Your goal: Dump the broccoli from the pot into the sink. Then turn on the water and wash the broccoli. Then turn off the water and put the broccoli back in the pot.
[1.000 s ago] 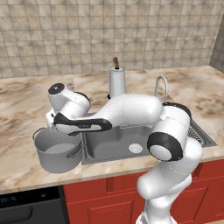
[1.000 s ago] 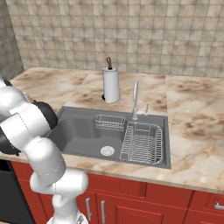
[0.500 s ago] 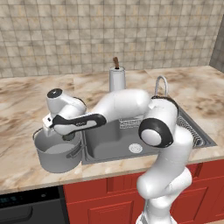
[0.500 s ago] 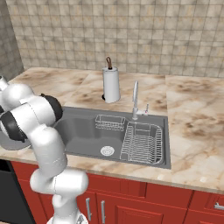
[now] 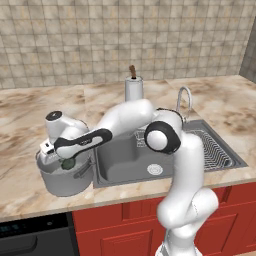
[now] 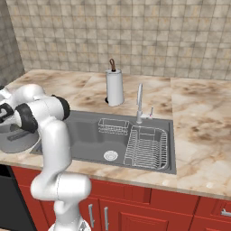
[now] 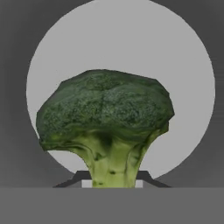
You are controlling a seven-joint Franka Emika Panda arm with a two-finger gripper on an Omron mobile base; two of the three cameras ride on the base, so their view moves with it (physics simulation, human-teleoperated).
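Observation:
The broccoli (image 7: 105, 113), a dark green floret on a pale stem, hangs stem-first in my gripper (image 7: 113, 177), which is shut on the stem. Behind it lies the pale round floor of the pot (image 7: 192, 87). In the left base view the grey pot (image 5: 60, 182) stands on the counter left of the sink (image 5: 127, 155), and the broccoli (image 5: 67, 163) sits at the pot's mouth under my gripper (image 5: 62, 159). In the right base view the pot (image 6: 16, 140) is at the left edge, partly behind my arm, and the sink (image 6: 88, 135) has no water running.
A curved chrome faucet (image 5: 183, 100) stands behind the sink, with a white paper-towel roll (image 5: 133, 90) beyond it. Wire racks (image 6: 146, 146) fill the sink's right side. My arm stretches across the basin's left half. Red cabinets run below the counter edge.
My hand has moved left and down from above the counter to the pot's mouth. The arm has stretched out further to the left. The pot and the sink stay put.

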